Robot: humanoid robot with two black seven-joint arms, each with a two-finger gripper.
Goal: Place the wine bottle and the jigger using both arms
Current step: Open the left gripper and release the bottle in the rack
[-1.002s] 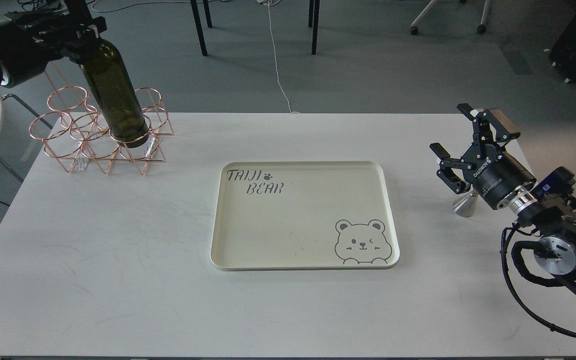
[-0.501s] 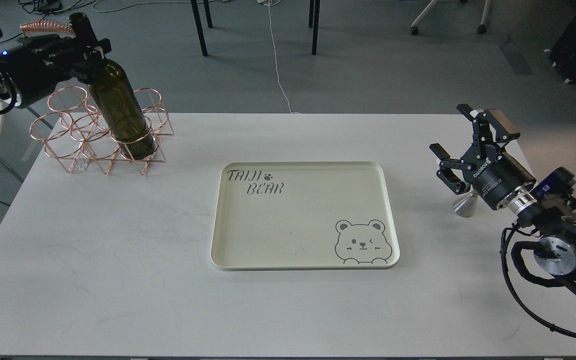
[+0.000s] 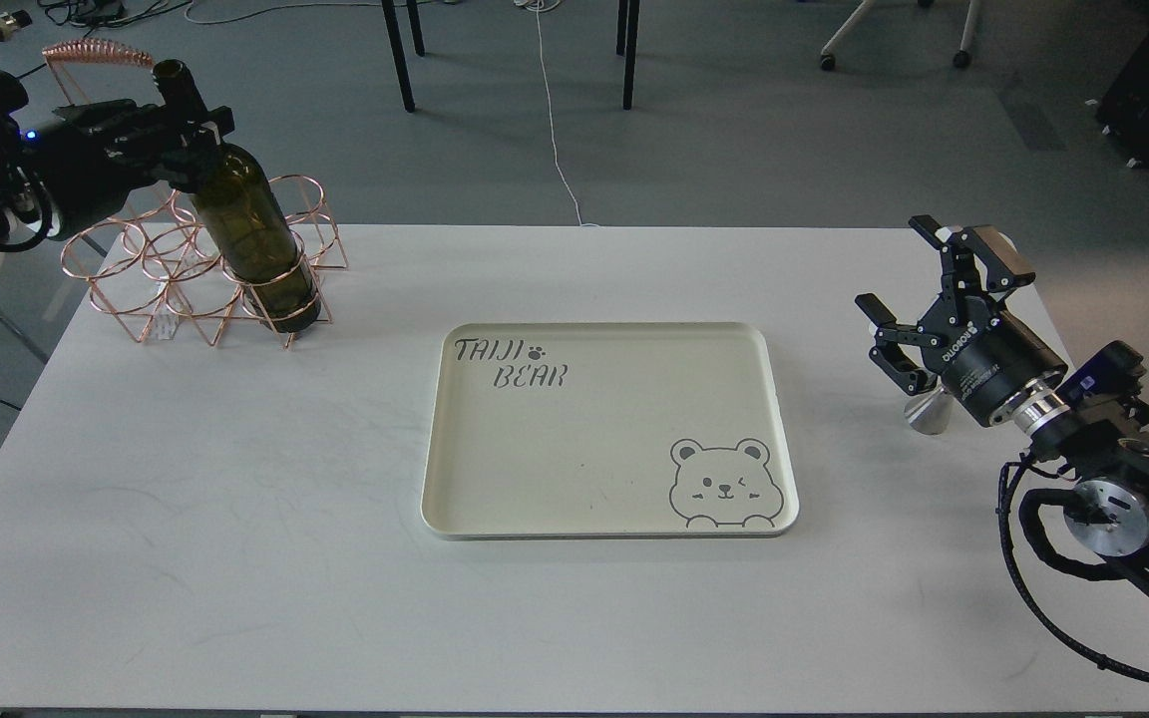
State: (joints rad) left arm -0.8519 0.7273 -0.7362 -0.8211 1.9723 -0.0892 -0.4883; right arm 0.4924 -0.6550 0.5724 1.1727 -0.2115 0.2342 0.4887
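The dark olive-green wine bottle point(image 3: 250, 234) stands tilted in the front right ring of a copper wire rack point(image 3: 166, 289) at the table's far left. My left gripper point(image 3: 181, 125) is shut on the bottle's neck, just below its mouth. The steel jigger point(image 3: 927, 412) stands on the table at the right, mostly hidden behind my right gripper point(image 3: 919, 289). My right gripper is open, its fingers spread in the air and pointing past the jigger, holding nothing.
A cream tray point(image 3: 455, 459) with a bear drawing and "TAIJI BEAR" lettering lies at the table's middle. The white table point(image 3: 235, 558) ends just right of my right arm. Chair legs and a white cable are on the floor beyond.
My left gripper has lowered the bottle deeper into the rack ring, so its mouth now shows. My right gripper has shifted slightly down and stays open.
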